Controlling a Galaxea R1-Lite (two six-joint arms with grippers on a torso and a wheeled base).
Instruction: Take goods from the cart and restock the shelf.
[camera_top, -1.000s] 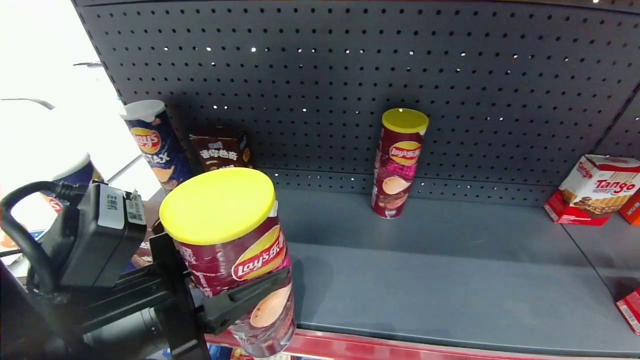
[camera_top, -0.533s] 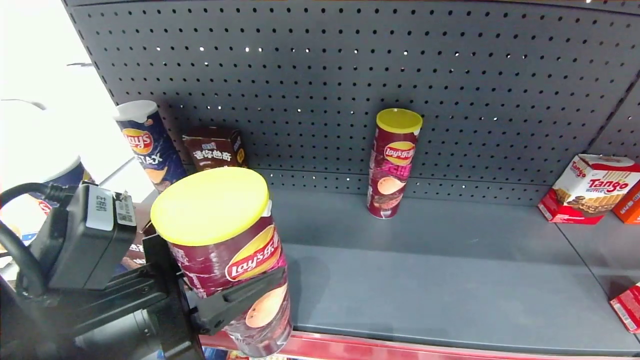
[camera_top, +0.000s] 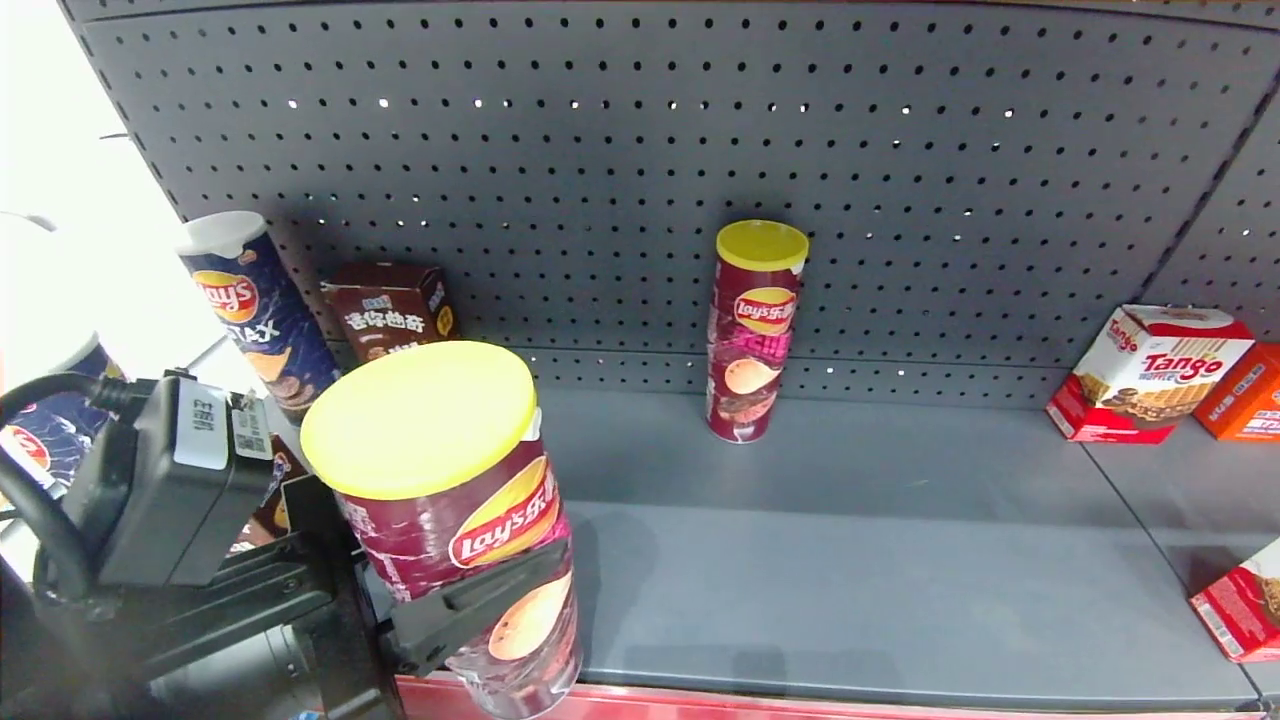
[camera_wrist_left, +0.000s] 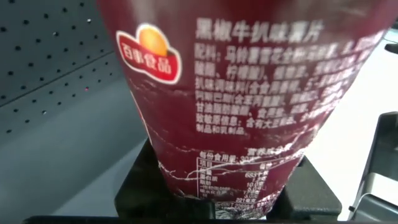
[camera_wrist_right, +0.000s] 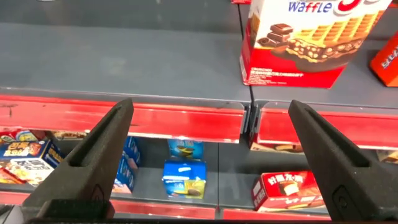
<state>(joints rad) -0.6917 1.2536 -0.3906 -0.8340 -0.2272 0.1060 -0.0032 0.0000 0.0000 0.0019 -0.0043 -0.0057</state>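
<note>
Can of chips (camera_top: 450, 500) sits upright in my left tool (camera_top: 430, 595), squeezed tight, at the front edge of the shelf (camera_top: 850, 560). My right tool (camera_wrist_right: 211, 109) is wide open, holding nothing.

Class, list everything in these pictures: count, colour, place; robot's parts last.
held chip can: 1, maroon, yellow lid, in left pincer
standing chip can: 1, maroon, yellow lid, back of shelf
blue chip cans: 2, blue, white lids, shelf's left end
brown boxes: 2, brown, beside the blue cans
wafer box: 1, red-white, right section
orange box: 1, orange, beside wafer box
second wafer box: 1, red-white, right section's front
shelf: 1, grey, red front edge
lower-shelf boxes: several, blue and red, shelf below
left pincer: 1, black, shut on held chip can
right pincer: 1, black, open, before lower shelves
</note>
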